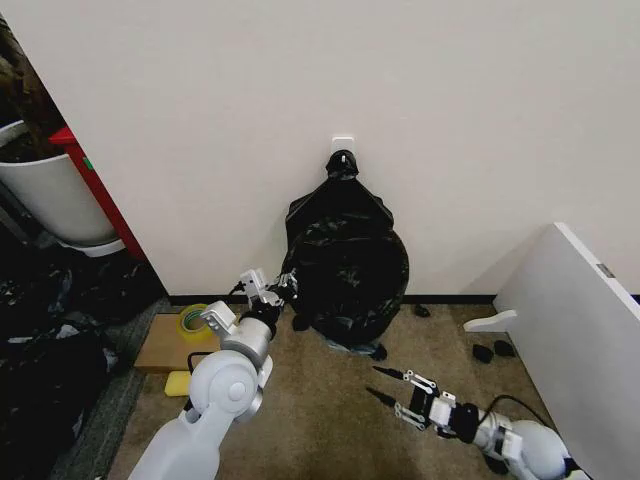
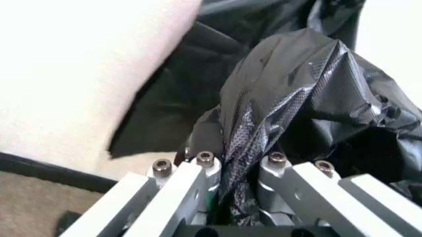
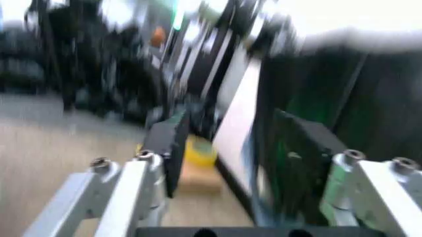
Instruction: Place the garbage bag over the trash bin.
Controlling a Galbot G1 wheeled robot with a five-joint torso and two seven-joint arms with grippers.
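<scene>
A bulging black bundle [image 1: 345, 260] with a knotted top hangs from a white wall hook. At its left edge my left gripper [image 1: 283, 284] is shut on a fold of thin, crinkly black plastic, the garbage bag [image 2: 310, 89]. In the left wrist view the fold runs down between the closed fingers [image 2: 201, 170]. My right gripper [image 1: 376, 381] hovers low over the carpet at the lower right, open and holding nothing. Its black pads [image 3: 168, 148] stand wide apart in the right wrist view. The trash bin is out of view.
A large white tapered pot [image 1: 50, 195] stands at the far left beside a red panel [image 1: 95, 190]. A yellow tape roll [image 1: 193, 322] sits on a cardboard box [image 1: 165, 348]. A white board [image 1: 580, 320] leans at the right. Small black bits [image 1: 490, 352] lie on the carpet.
</scene>
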